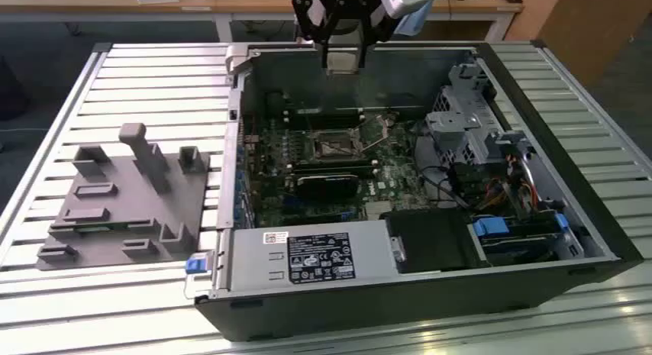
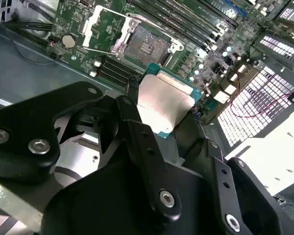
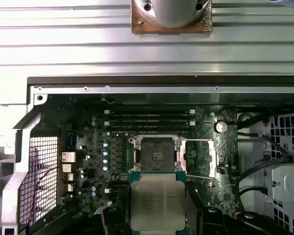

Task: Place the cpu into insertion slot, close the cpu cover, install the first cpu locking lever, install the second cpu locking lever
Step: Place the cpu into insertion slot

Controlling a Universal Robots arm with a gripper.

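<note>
My gripper point(image 1: 344, 62) hangs over the far wall of the open computer case and is shut on the cpu point(image 2: 164, 104), a flat silver-topped chip with a green edge held between the two black fingers point(image 2: 133, 117). In the first wrist view the cpu point(image 3: 157, 199) sits just short of the insertion slot point(image 3: 157, 154), well above the board. The insertion slot point(image 2: 146, 46) is a bare dark square on the green board point(image 1: 267, 153), also visible in the exterior view point(image 1: 334, 146). The cpu cover point(image 3: 200, 157) stands flipped open beside the slot, and its silvery frame point(image 2: 102, 23) lies away from the socket.
Long memory slots point(image 3: 149, 117) run beside the socket. A black card point(image 1: 326, 184), a power supply point(image 1: 305, 257) and a metal drive cage point(image 1: 474, 118) fill the case. A grey fixture block point(image 1: 122, 202) stands on the slatted table point(image 1: 153, 80) at the exterior view's left.
</note>
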